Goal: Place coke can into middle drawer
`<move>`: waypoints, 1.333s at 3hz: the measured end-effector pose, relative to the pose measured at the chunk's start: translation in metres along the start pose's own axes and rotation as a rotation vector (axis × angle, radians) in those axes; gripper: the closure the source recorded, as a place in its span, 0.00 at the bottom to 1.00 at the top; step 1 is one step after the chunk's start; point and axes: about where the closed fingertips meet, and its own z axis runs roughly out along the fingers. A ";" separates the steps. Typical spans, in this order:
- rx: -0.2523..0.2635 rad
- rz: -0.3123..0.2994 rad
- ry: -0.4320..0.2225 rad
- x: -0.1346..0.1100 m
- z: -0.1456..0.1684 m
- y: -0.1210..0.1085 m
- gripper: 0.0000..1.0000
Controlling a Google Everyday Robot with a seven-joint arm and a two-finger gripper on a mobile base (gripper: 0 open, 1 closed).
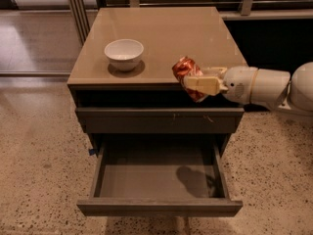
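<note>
The coke can [186,71] is a dented red-orange can with white markings, held tilted in the air in front of the cabinet's front edge. My gripper [198,84] is shut on the coke can, reaching in from the right on a white arm [266,86]. The middle drawer [159,175] is pulled open below, with a flat grey floor and nothing in it. The can hangs above the drawer's back right part, and its shadow falls on the drawer floor at the right.
A white bowl [124,54] stands on the left of the tan cabinet top [166,33]. A shut drawer front [159,119] sits above the open drawer. Speckled floor surrounds the cabinet. A dark shelf unit stands behind at the right.
</note>
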 end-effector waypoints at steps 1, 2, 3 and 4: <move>0.044 0.140 0.035 0.084 0.011 -0.018 1.00; 0.046 0.156 0.041 0.095 0.016 -0.018 1.00; 0.046 0.134 0.028 0.093 0.020 -0.012 1.00; 0.082 0.164 -0.009 0.114 0.022 -0.007 1.00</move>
